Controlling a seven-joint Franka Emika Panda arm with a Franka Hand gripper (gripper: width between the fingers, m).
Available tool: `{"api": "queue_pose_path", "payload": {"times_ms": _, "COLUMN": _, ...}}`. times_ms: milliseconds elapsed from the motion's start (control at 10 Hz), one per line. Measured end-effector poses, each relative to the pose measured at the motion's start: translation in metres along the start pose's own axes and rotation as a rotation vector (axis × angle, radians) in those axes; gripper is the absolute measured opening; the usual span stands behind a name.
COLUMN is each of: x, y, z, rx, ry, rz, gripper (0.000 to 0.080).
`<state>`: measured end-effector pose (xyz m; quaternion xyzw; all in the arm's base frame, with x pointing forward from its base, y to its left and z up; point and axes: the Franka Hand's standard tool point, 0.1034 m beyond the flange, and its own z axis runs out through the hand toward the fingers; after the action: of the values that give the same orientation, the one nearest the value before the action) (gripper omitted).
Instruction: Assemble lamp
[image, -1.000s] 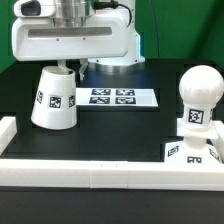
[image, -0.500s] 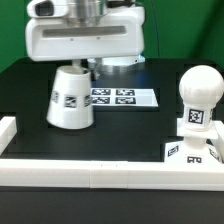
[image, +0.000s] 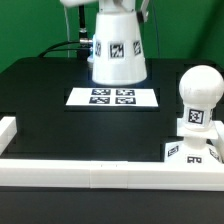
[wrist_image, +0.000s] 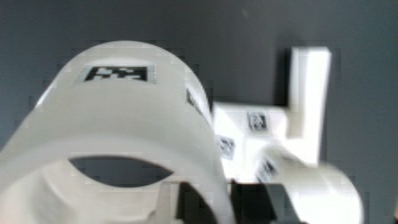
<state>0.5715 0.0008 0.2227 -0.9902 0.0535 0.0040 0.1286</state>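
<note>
In the exterior view the lamp shade (image: 118, 47) hangs in the air above the marker board (image: 113, 97), its wide mouth downward and a tag facing the camera. Further toward that view's right, the bulb (image: 199, 90) stands upright on the low base (image: 193, 150), tucked in the corner of the white border rail (image: 90, 172). Only one gripper finger shows, at the right of the shade's narrow top, so I cannot tell how the jaws stand; the shade being off the table suggests they pinch its upper rim, but that is a judgement. The main risk from here is a slip: a smooth, tapering cone held by a thin rim could rotate or drop if the arm swings quickly toward the bulb. A second risk is misalignment on lowering, with the shade's edge catching the bulb's dome, tipping it or pushing the base against the rail. The exterior view gives the layout, the shade well apart from the bulb and lifted clear of the board. The wrist view, heavily blurred, instead looks along the shade (wrist_image: 116, 140) from close up, showing its open interior and a tag on its wall, with the bulb's base and the border rail beyond.
</note>
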Motion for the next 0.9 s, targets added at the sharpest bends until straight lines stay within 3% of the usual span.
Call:
{"api": "queue_pose_path", "payload": {"times_ms": 100, "x": 0.021, "y": -0.007, "z": -0.012, "rx": 0.007, "ry": 0.013, "rz": 0.019, "gripper": 0.0045}}
{"api": "queue_pose_path", "payload": {"times_ms": 600, "x": 0.017, "y": -0.005, "z": -0.004, "rx": 0.004, "ry": 0.011, "rz": 0.010, "gripper": 0.0045}}
{"api": "queue_pose_path", "payload": {"times_ms": 700, "x": 0.017, "y": -0.016, "z": -0.005, "rx": 0.014, "ry": 0.012, "rz": 0.012, "gripper": 0.0045}}
{"api": "queue_pose_path", "payload": {"times_ms": 900, "x": 0.030, "y": -0.058, "z": -0.007, "rx": 0.028, "ry": 0.025, "rz": 0.092, "gripper": 0.0045}}
